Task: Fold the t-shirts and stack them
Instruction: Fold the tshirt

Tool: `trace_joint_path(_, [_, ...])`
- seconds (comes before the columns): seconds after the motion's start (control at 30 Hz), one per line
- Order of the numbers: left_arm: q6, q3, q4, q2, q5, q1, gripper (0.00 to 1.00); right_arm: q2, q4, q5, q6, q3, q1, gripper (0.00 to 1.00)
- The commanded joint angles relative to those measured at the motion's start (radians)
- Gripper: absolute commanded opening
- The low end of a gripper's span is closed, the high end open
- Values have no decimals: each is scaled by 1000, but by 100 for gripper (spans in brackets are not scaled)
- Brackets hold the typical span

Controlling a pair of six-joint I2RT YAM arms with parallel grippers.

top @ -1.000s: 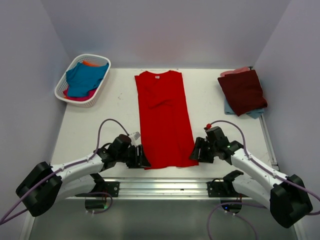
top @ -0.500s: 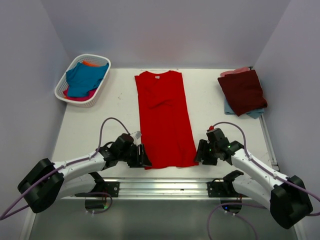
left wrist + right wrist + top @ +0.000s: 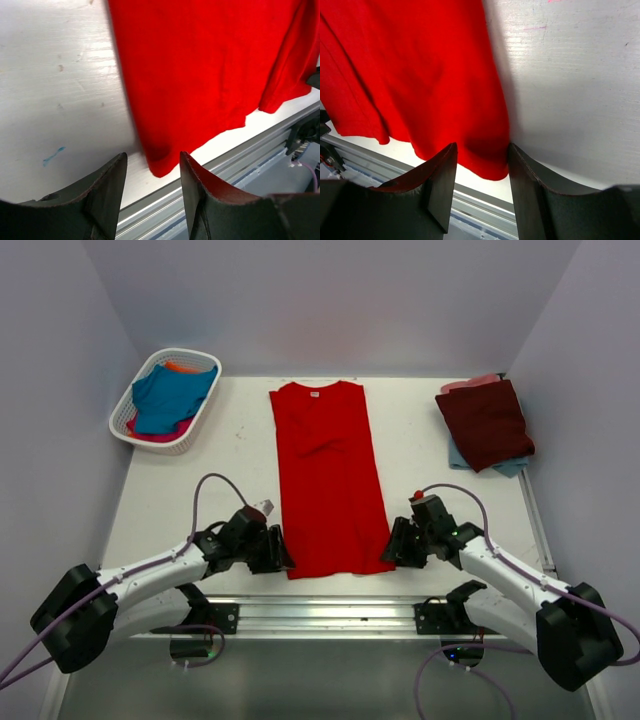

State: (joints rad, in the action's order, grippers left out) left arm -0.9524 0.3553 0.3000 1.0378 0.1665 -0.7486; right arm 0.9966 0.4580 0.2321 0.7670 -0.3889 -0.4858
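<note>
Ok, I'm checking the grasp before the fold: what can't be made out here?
- Top view: left claw and right claw fingertips, hidden under their own wrists at the red t-shirt's near corners.
- Wrist views: whether the open claws touch cloth; no depth cue.
- Basket: t-shirts under the teal t-shirt, mostly covered.
- Right stack: t-shirts under the maroon t-shirt, mostly covered.

pale lilac walls (image 3: 330, 300) are enclosing a white table (image 3: 420, 440) from 9 to 3 o'clock; an aluminium rail (image 3: 330, 608) is edging it at 6.
</note>
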Motion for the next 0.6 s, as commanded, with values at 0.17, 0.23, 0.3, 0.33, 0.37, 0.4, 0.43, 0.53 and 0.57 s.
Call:
trace_joint_path(0.17, [-29,-127,-145,131,25,-23,49,8,-12,33,15,33,1,39])
trace_joint_path(0.23, [-29,-122,-159,151,25,-28,44,4,-9,33,14,36,3,33])
trace_joint_path(0.3, [-23,-119,-154,156,27,-35,19,-4,1,33,12,35,1,18])
trace_joint_path(0.33, [-19,-118,-144,151,25,-37,2,-7,4,35,11,30,3,12])
trace_joint_path(0.37, [-17,-116,-136,143,25,-37,0,-12,7,36,5,30,3,5])
trace_joint_path(0.4, [-17,-115,-127,136,25,-37,0,-19,13,41,3,30,3,0])
trace_joint_path(0.43, [-14,-113,-104,110,24,-37,0,-26,16,41,-1,28,3,0])
trace_joint_path(0.53, [-9,-114,-53,41,21,-38,0,-67,31,74,-12,39,1,0])
trace_joint_path(0.57, [-6,-115,-39,24,21,-40,0,-82,39,81,-17,44,0,0])
